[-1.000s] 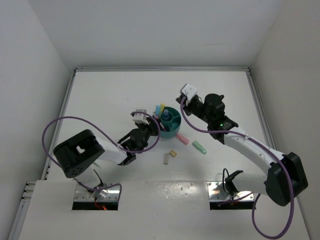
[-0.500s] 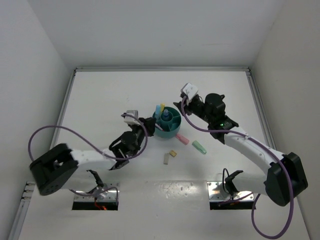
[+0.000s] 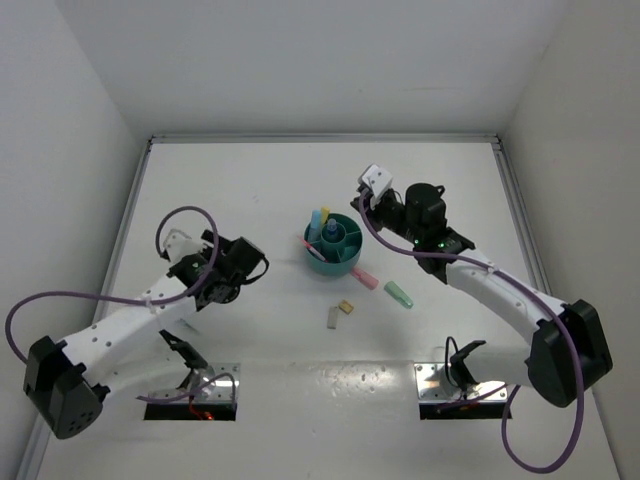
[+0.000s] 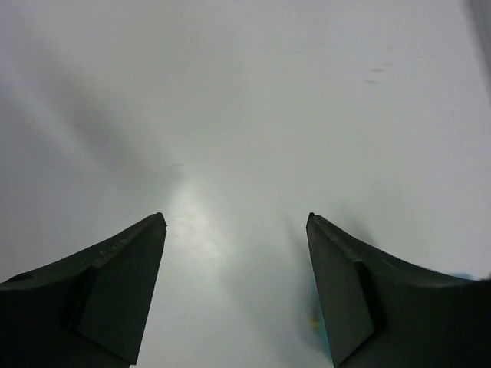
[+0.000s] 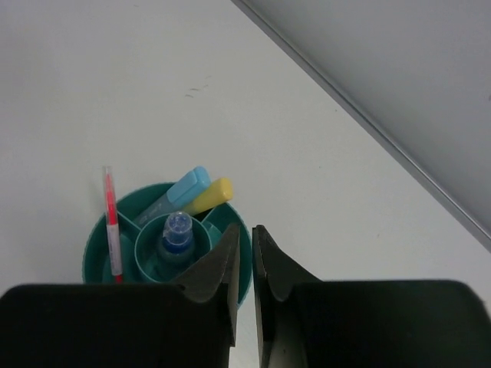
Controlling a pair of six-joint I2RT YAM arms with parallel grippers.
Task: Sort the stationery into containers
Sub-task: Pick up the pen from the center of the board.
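Right gripper (image 5: 245,230) hung with its jaws pressed almost together and nothing between them, above the near right rim of the organiser (image 5: 92,253). Held that way it looked empty-handed, likely between picks. Just below it, the blue pen (image 5: 176,234) stood in the central cup, the one slot narrow enough to keep it upright. The blue marker (image 5: 180,192) and yellow marker (image 5: 211,195) leaned outward from a far compartment, and the pink pen (image 5: 113,222) leaned in a left one.

Near and right of the organiser, loose on the table (image 4: 230,92), lay the pink marker (image 3: 364,279) and green marker (image 3: 399,294). A tan eraser (image 3: 347,307) and a grey eraser (image 3: 332,317) lay nearer. These four were unsorted, so roughly half the job was left.

Left gripper (image 4: 236,218) was spread wide and empty over bare table, well to the left of the organiser, moving quickly away after leaving the pink pen in it.
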